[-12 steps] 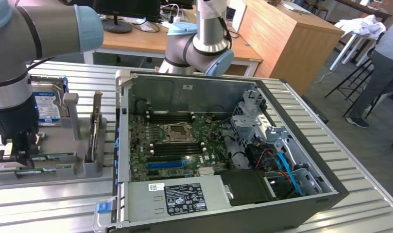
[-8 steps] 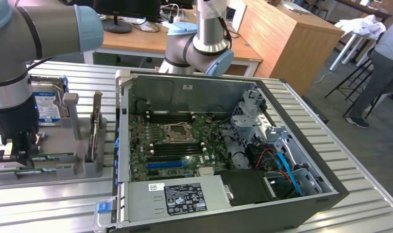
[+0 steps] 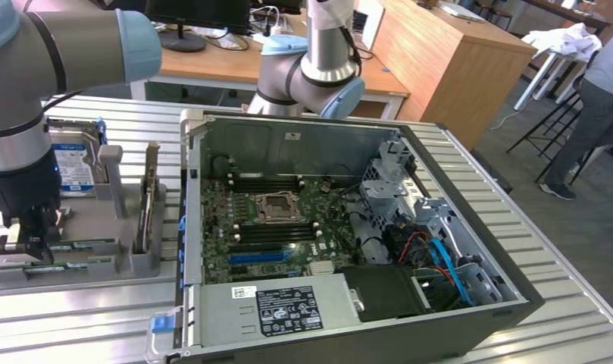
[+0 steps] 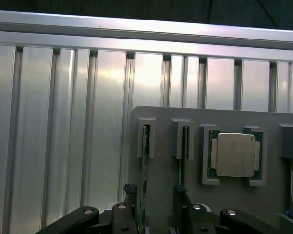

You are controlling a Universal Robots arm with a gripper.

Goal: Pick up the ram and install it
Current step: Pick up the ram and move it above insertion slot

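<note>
Slatted alu table (image 4: 63, 122): pincer (image 4: 154, 191) spread, straddling ram (image 4: 145, 146) upright in grey holder (image 4: 209, 117).

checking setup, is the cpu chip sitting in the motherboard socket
No, the cpu chip lies in a pocket of the grey holder, beside the two narrow slots.

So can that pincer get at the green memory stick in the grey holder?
Probably yes. The pincer hangs over the grey holder with its jaws apart, one on each side of the green memory stick, and nothing covers the stick. The second stick sits close beside it, so room is tight.
</note>
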